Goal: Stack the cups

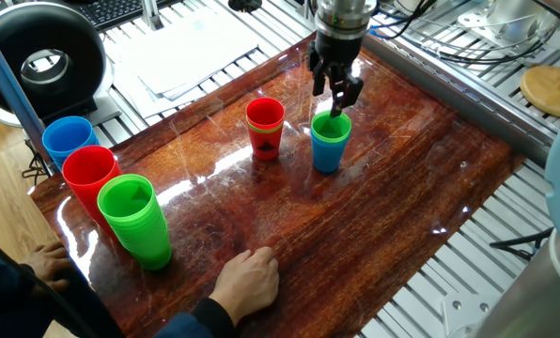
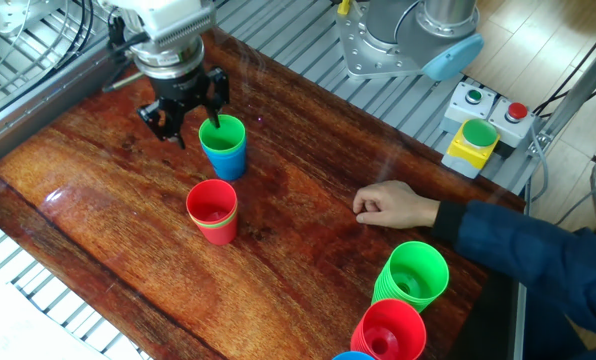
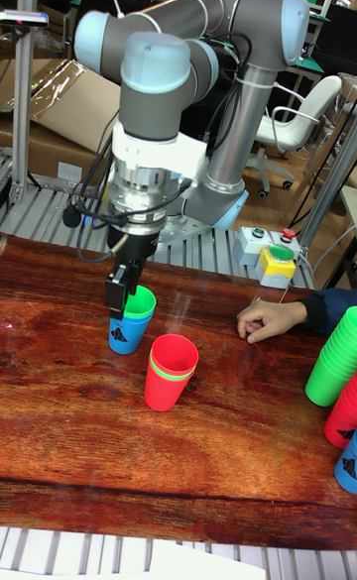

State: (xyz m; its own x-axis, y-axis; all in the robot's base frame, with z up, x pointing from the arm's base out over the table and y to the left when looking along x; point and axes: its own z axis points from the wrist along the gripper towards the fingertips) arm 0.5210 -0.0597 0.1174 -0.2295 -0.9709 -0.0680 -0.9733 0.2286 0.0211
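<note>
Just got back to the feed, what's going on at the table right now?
The UR5's gripper, jaws open and empty, hangs at the rim of the green-in-blue cup stack. A second stack with a red cup on top stands beside it. A person's hand rests on the table, apart from both stacks. Three tall piles sit at one end.
</note>
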